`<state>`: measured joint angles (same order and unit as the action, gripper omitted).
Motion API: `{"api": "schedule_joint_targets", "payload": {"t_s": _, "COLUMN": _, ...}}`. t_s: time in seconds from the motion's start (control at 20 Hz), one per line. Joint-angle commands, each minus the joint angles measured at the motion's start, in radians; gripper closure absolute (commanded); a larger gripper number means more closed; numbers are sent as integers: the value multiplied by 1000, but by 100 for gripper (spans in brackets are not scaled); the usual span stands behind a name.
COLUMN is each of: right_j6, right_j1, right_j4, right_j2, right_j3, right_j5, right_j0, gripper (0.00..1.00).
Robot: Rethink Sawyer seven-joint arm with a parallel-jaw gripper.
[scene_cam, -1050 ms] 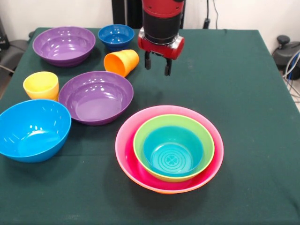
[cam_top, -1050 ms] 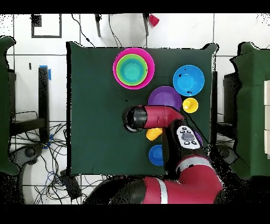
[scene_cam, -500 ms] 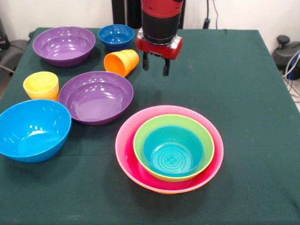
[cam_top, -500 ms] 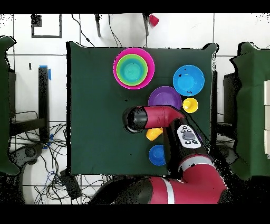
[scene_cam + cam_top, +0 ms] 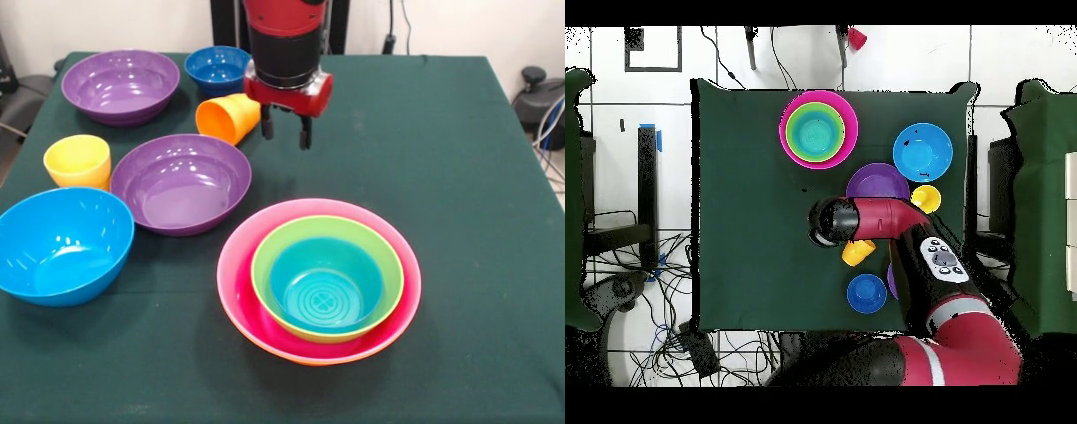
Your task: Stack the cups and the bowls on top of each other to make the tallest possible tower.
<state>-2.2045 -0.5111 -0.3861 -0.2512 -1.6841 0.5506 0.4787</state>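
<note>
Gripper (image 5: 284,134) now hangs just beside the orange cup (image 5: 229,117), having slid toward it from where it hovered a second ago, out over bare cloth. Its two dark fingers (image 5: 305,138) point down with a wide gap between them, parted and holding nothing, their tips above the green table (image 5: 441,177). Overhead, the arm's head (image 5: 833,220) has shifted the same way and now covers part of the orange cup (image 5: 856,252), with the arm's elbow swung further out.

Nothing else has moved. That orange cup lies tipped on its side, mouth away from the gripper, between the small dark-blue bowl (image 5: 218,68) and the nearer purple bowl (image 5: 180,182). The yellow cup (image 5: 78,161) stands upright just beside that purple bowl and the light-blue bowl (image 5: 62,245). The second purple bowl (image 5: 120,85) sits at the far corner, close to the dark-blue one.

The tower (image 5: 320,281) stands well apart from the gripper, unchanged: teal bowl (image 5: 325,287) nested in the green bowl (image 5: 265,265), that inside the pink bowl (image 5: 237,256), with an orange bowl (image 5: 305,357) showing as a thin rim underneath. Overhead, the tower (image 5: 818,129) sits near the table's far edge, the light-blue bowl (image 5: 922,151) beside it.
</note>
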Motion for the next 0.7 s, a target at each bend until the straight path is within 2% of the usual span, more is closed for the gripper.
{"api": "schedule_joint_targets", "payload": {"t_s": 0.05, "right_j6": 290, "right_j1": 55, "right_j4": -106, "right_j2": -108, "right_j3": 56, "right_j5": 97, "right_j0": 48, "gripper": 0}}
{"api": "schedule_joint_targets", "payload": {"t_s": 0.2, "right_j6": 293, "right_j1": 68, "right_j4": -118, "right_j2": -122, "right_j3": 65, "right_j5": 103, "right_j0": 62, "gripper": 0}}
{"api": "schedule_joint_targets", "payload": {"t_s": 0.45, "right_j6": 319, "right_j1": 103, "right_j4": -126, "right_j2": -140, "right_j3": 138, "right_j5": 170, "right_j0": 80, "gripper": 0}}
{"api": "schedule_joint_targets", "payload": {"t_s": 0.7, "right_j6": 294, "right_j1": 94, "right_j4": -141, "right_j2": -149, "right_j3": 121, "right_j5": 156, "right_j0": 79, "gripper": 0}}
